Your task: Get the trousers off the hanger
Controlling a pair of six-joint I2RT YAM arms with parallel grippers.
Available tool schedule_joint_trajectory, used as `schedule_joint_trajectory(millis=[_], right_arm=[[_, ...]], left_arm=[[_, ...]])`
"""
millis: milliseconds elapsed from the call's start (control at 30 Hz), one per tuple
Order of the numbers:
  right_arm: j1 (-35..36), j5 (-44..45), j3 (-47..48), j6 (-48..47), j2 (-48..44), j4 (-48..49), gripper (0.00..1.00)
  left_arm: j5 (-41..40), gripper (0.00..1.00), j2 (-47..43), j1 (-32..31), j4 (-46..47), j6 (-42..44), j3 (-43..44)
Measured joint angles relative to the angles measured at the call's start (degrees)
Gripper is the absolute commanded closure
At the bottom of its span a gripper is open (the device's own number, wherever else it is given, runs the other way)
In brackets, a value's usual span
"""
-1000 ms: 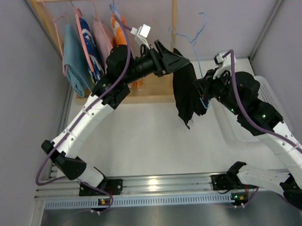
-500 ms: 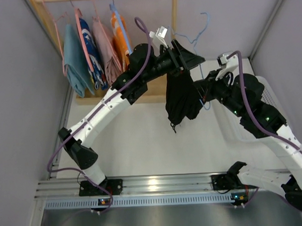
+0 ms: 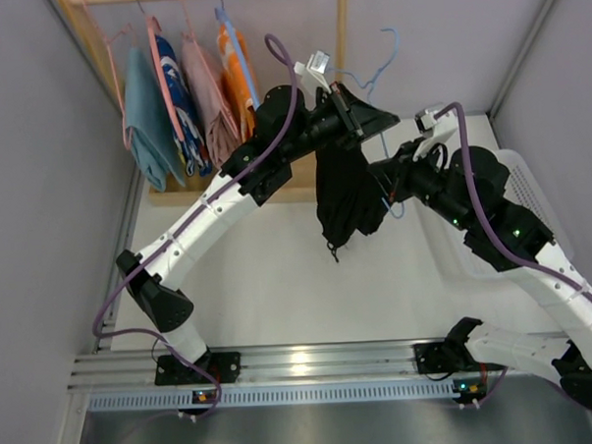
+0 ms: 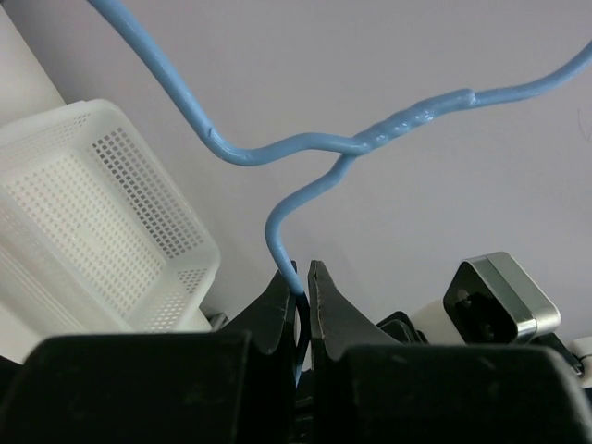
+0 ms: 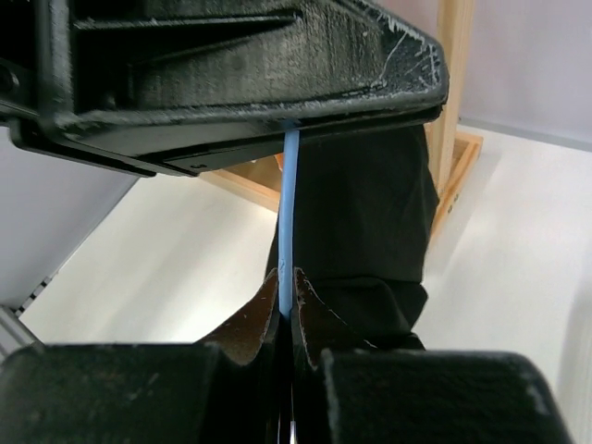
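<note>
Pinched by left gripper (image 4: 302,277) and right gripper (image 5: 286,289), blue hanger (image 4: 416,116) carries black trousers (image 3: 346,195) hanging lengthwise straight down

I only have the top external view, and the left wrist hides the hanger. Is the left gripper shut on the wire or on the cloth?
Observer: On the wire. In the left wrist view the left gripper pinches a strand of the blue hanger that curves down from its twisted neck. No cloth shows there.
Operator: And the right one?
Observer: The right gripper is shut on a straight stretch of the same blue wire, which runs up to the underside of the left gripper.
Operator: Where are the trousers relative to that grip?
Observer: The black trousers hang just behind the wire, beyond the right fingertips. None of the cloth seems caught between them.
</note>
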Motion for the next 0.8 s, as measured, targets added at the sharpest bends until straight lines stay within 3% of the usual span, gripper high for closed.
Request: schedule_joint_trajectory(millis=[33, 133, 167, 300, 467, 600, 800], right_arm=[[0.0, -0.1, -0.2, 0.0, 0.0, 0.5, 1.0], [0.0, -0.5, -0.8, 0.0, -0.1, 1.6, 0.69], [0.1, -0.9, -1.0, -0.2, -0.2, 1.9, 0.53], [0.4, -0.5, -1.6, -1.6, -1.1, 3.6, 0.32], [-0.3, 1.2, -3.8, -4.4, -5.0, 4.7, 0.26], [-1.4, 2.5, -6.4, -6.8, -10.3, 4.9, 0.27], [-8.9, 2.5, -10.8, -8.3, -18.0, 4.5, 0.26]], left_arm=[[-0.2, 1.0, 0.0, 0.0, 0.0, 0.0, 0.0], [-0.4, 1.0, 0.0, 0.1, -0.1, 0.1, -0.1], [-0.4, 1.0, 0.0, 0.1, -0.1, 0.1, -0.3], [-0.1, 1.0, 0.0, 0.3, -0.2, -1.0, -1.9], [1.3, 1.0, -0.5, 1.1, -0.1, -1.6, -4.8], [2.6, 1.0, -1.5, 2.1, -0.1, -1.7, -6.4], [5.1, 1.0, -3.9, 2.4, 1.4, -1.8, -7.3]])
